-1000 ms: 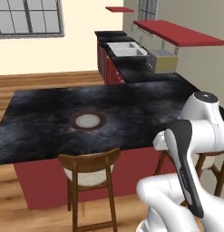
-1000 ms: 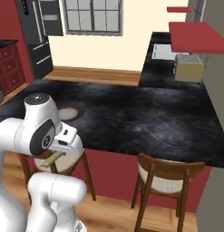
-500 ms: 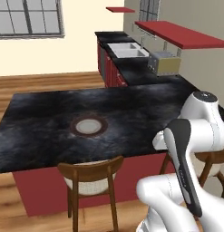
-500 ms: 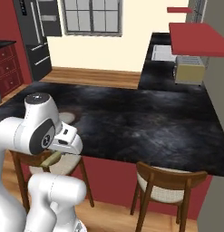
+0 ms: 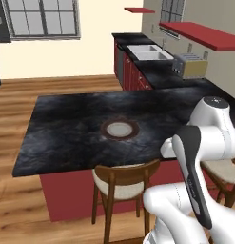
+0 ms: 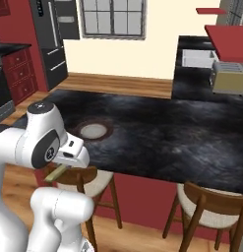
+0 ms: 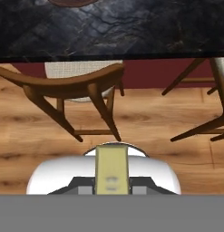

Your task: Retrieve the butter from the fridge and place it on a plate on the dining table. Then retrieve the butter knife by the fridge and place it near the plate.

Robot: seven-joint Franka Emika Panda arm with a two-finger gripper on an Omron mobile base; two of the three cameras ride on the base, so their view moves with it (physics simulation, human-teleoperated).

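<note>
So the base is rolling along the dining table (image 5: 66, 138), and that's basically the whole difference from a second ago. In the left base view the plate (image 5: 120, 129) sat left of centre before, and now it's about dead centre of the frame, with the whole tabletop and the chair (image 5: 122, 183) under its near edge slid right along with it. In the right base view the plate (image 6: 93, 130) has crept right too and sits clear of the arm's elbow. That's the camera travelling, not the stuff on the table. The plate itself hasn't budged on the stone and it's bare.

The butter (image 7: 111, 170) is with the robot. In the hand view it's a pale yellow stick standing straight up between the dark fingertips of the gripper (image 7: 111, 189), which is pinched narrow on it. In the right base view you can see the yellowish end of the butter (image 6: 56, 172) poking out under the white hand, held low in front of the table's near edge, above a chair seat (image 6: 88, 183). The grip and the folded arm pose look the same as in the earlier frames.

The hand camera looks down at wood floor (image 7: 36, 131), a curved chair back (image 7: 63, 84) and the black marbled edge of the table (image 7: 131, 31), with a sliver of the plate's brown rim (image 7: 70, 2) at the very top.

The fridge (image 6: 56, 39) stands off in the far left corner of the right base view. Can't make out the butter knife anywhere.
</note>
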